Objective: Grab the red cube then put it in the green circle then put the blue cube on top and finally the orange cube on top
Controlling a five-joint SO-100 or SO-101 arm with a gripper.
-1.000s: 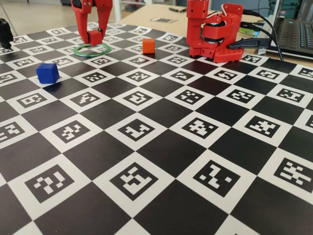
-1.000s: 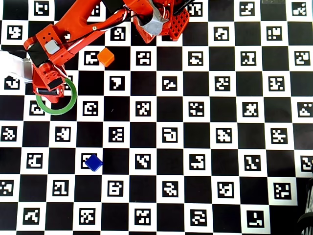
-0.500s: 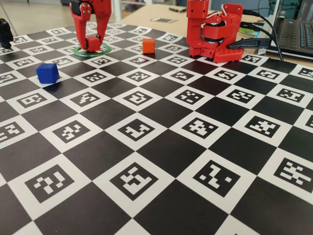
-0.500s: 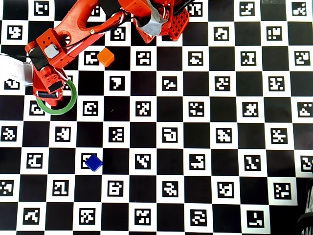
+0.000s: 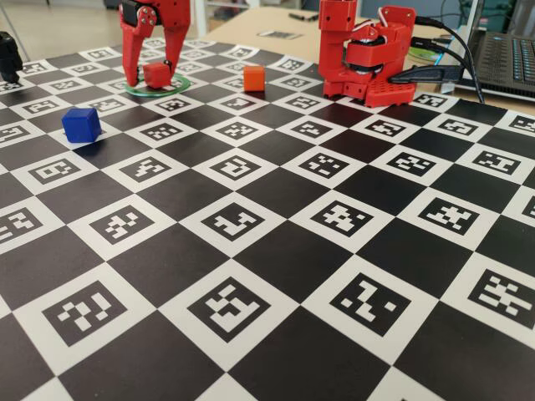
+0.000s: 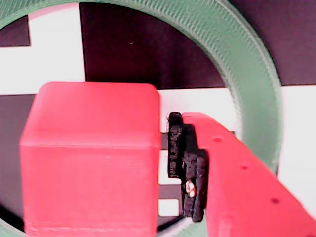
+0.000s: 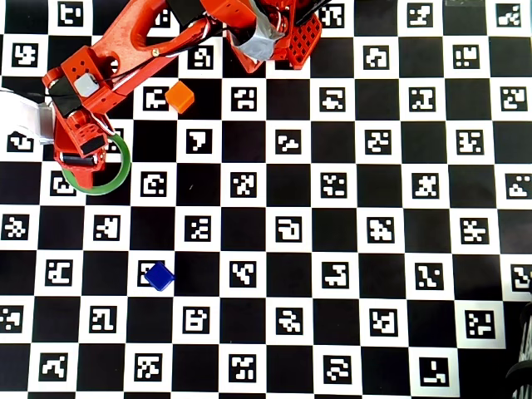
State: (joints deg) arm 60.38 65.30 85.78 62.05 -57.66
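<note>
- Three small plastic cubes on the checkered marker board.
- Matte red cube [image 5: 156, 74] upper left, inside the thin flat green ring [image 5: 177, 83], between parted fingers of the red two-finger gripper [image 5: 151, 63], pad just off its side.
- Deep-blue cube [image 5: 81, 124] left-centre.
- Bright orange cube [image 5: 254, 78] up top, well apart.

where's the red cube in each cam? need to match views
Fixed view: red cube upper left, between the open gripper fingers, inside the green circle.
Wrist view: cube fills lower left.
Overhead view: hidden under the gripper at left.
Shared landmark: green circle.
</note>
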